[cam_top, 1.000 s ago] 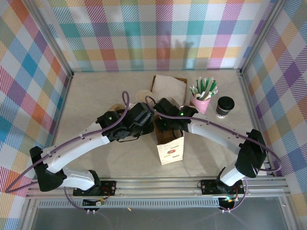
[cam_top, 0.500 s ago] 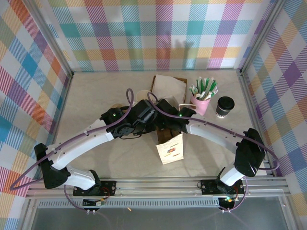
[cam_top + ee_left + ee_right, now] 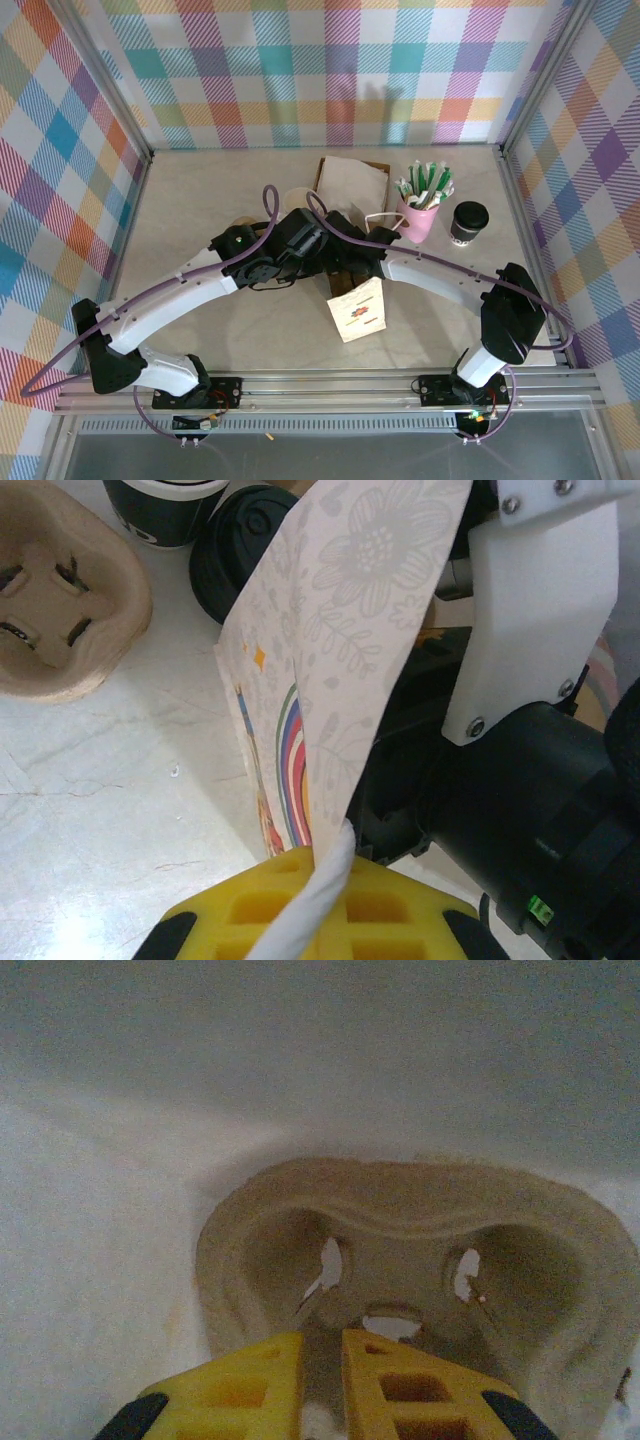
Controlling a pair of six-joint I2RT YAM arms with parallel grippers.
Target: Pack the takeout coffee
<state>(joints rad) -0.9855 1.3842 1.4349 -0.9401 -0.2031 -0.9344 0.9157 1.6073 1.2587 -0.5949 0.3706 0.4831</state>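
Top view, left arm [image 3: 190,295]: stretched from its base toward the table's middle, wrist at the top end of the paper bag [image 3: 358,312].
Top view, right arm [image 3: 440,272]: bent in from the right, wrist meeting the left one at the bag's top.
Top view, bag: tilted, printed face showing.
Top view, coffee [image 3: 468,222]: upright at far right, just beside the pink cup [image 3: 422,212], well apart from the bag and both arms.
Left wrist view, left claw [image 3: 322,885]: pinched tight on the bag's twisted white handle, with the bag's wall rising just ahead.
Right wrist view, right claw [image 3: 322,1360]: inside the bag, fingers nearly together above a brown cup carrier [image 3: 400,1230].
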